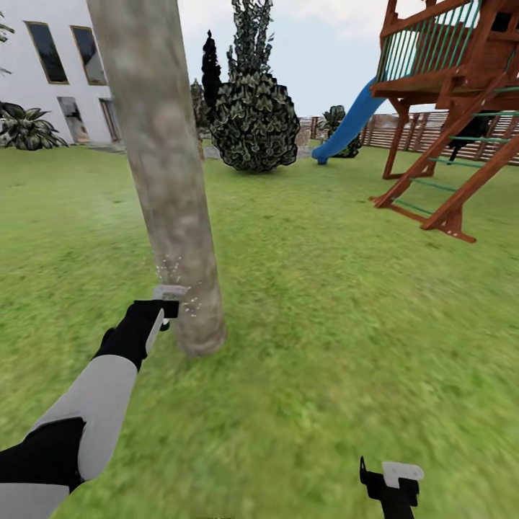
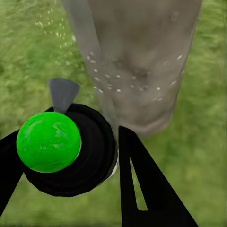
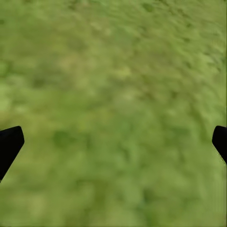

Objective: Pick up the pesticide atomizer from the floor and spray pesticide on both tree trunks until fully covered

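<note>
A thick pale grey-brown tree trunk (image 1: 167,180) rises from the lawn (image 1: 324,324) just ahead of me on the left. My left gripper (image 1: 167,306) is low beside its base, shut on the pesticide atomizer (image 2: 66,151). The atomizer is a black body with a bright green ball on top and a grey nozzle (image 2: 63,92) that faces the trunk (image 2: 142,56). Tiny pale pesticide specks (image 1: 173,272) dot the lower bark (image 2: 118,82) and drift beside it. My right gripper (image 1: 393,479) hangs open over bare grass (image 3: 113,94), holding nothing.
A round dark bush (image 1: 254,119) stands behind the trunk. A wooden play tower (image 1: 461,79) with a blue slide (image 1: 352,119) and a slanted ladder (image 1: 447,180) fills the right. A white house (image 1: 58,65) and slat fence (image 1: 414,130) close the back.
</note>
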Tool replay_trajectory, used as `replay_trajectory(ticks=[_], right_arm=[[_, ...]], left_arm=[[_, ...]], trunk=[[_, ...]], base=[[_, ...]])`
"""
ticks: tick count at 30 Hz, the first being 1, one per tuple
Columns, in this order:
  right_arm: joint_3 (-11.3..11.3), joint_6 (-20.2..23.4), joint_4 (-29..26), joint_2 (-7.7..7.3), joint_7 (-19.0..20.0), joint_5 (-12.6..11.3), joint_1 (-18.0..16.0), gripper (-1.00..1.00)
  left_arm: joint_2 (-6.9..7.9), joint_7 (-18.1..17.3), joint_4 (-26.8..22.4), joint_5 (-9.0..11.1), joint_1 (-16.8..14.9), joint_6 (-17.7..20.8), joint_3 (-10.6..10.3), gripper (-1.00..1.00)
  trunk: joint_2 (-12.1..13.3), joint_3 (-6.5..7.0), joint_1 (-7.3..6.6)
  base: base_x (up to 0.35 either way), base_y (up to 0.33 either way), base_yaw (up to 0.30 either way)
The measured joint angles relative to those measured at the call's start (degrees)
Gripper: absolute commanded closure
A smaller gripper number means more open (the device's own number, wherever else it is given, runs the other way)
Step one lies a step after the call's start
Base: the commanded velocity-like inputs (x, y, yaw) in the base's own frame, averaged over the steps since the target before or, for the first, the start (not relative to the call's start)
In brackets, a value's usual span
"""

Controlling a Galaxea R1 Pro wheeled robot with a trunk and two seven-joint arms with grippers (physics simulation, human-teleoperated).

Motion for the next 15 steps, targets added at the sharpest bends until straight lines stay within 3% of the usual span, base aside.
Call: replay_trajectory(ticks=[12, 15], right_arm=[[0.0, 0.0, 0.0, -0.01, 0.0, 0.0, 0.0, -1.00], [0.0, 0.0, 0.0, -0.01, 0.0, 0.0, 0.0, -1.00]], left_arm=[[-0.05, 0.2, 0.0, -0.2, -0.1, 0.0, -0.2, 1.00], [0.07, 0.2, 0.0, -0.3, -0.1, 0.0, 0.0, 1.00]], trunk=[[0.0, 0.00, 0.00], [0.0, 0.00, -0.02]], base=[[0.000, -0.275, 0.022], [0.141, -0.254, 0.078]])
